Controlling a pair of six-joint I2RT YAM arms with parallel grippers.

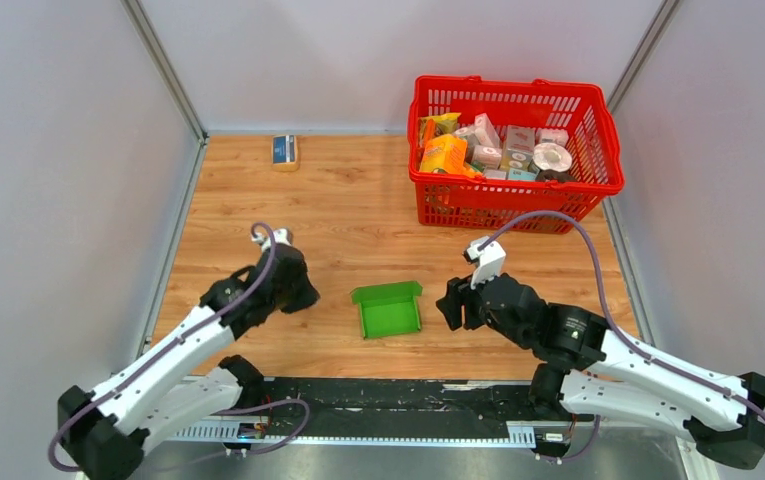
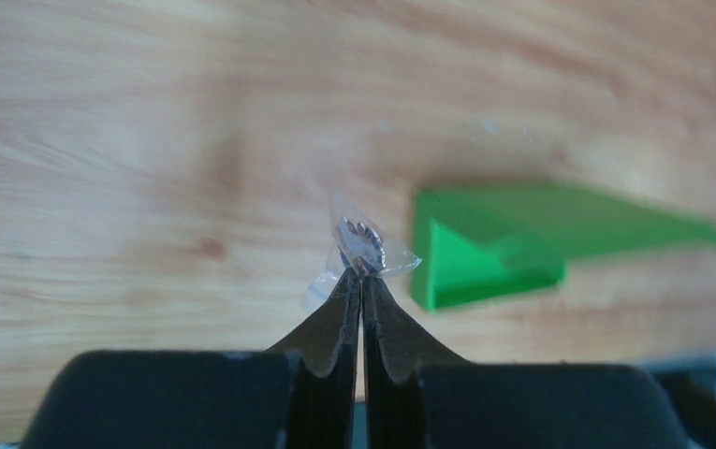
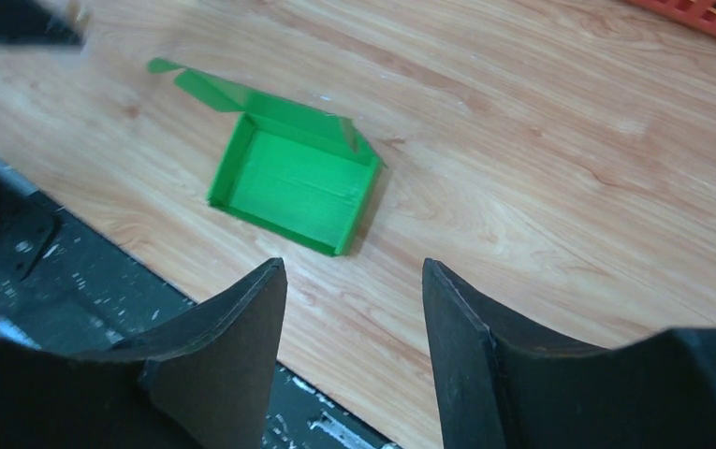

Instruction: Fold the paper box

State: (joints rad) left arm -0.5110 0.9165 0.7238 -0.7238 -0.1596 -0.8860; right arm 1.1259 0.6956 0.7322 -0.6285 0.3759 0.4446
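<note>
The paper box [image 1: 388, 310] is bright green and lies on the wooden table between the two arms, formed as a shallow open tray with its lid flap raised at the far side. In the right wrist view the paper box [image 3: 293, 178] lies ahead of my right gripper [image 3: 354, 271], whose jaws stand wide apart with nothing between them. My left gripper [image 2: 361, 273] is shut, pinching a small clear plastic bag [image 2: 365, 245] with something metallic inside. The paper box [image 2: 494, 248] lies just right of those tips. From above, the left gripper [image 1: 303, 295] sits left of the box and the right gripper [image 1: 448, 305] sits right of it.
A red basket [image 1: 514, 195] filled with several printed packages stands at the back right. A small blue-and-tan box [image 1: 285, 150] lies at the back left by the wall. A black strip [image 1: 388, 395] runs along the table's near edge.
</note>
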